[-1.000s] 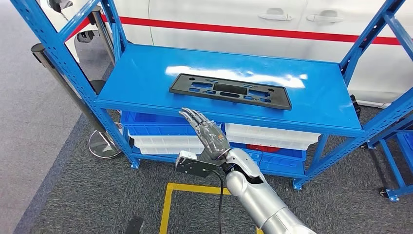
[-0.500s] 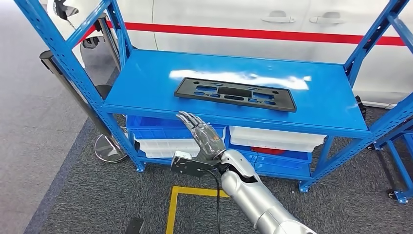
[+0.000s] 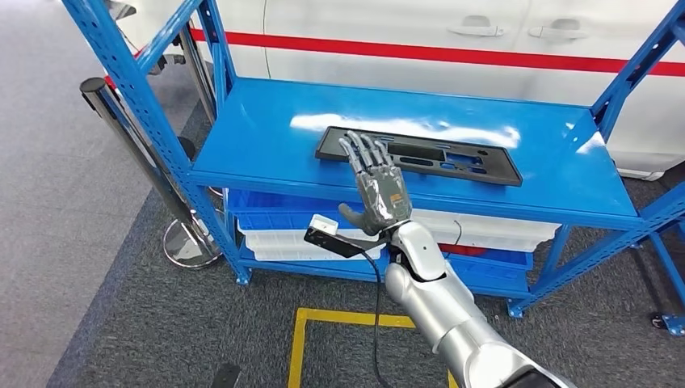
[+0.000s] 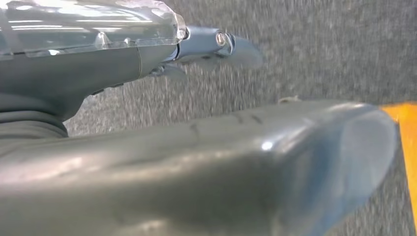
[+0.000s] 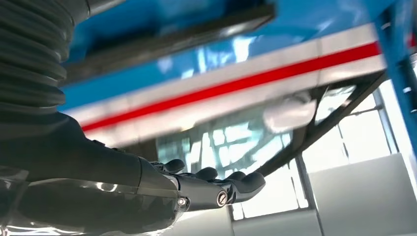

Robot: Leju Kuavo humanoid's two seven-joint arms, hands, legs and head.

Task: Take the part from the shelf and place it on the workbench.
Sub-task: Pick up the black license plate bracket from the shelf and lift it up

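Right hand risen to shelf level, empty.

Blue shelf [image 3: 266,137] (white car with red stripe [image 3: 452,52] behind, grey carpet [image 3: 121,323] below) carries the black part [image 3: 452,158] flat at mid-board. Since half a second ago the right hand [image 3: 378,187] has lifted from below the front edge; fingers spread, holding nothing, tips overlapping the part's near left end. Left hand [image 4: 147,59] over carpet, fingers extended, empty.

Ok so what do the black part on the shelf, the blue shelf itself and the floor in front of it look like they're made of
Black part: probably molded plastic, matte, with cut-out slots and no glare.
Blue shelf: likely painted steel, glossy, given the white reflection on its deck and the perforated uprights.
Floor: grey carpet by its speckled, fuzzy texture, with a strip of yellow tape across it.
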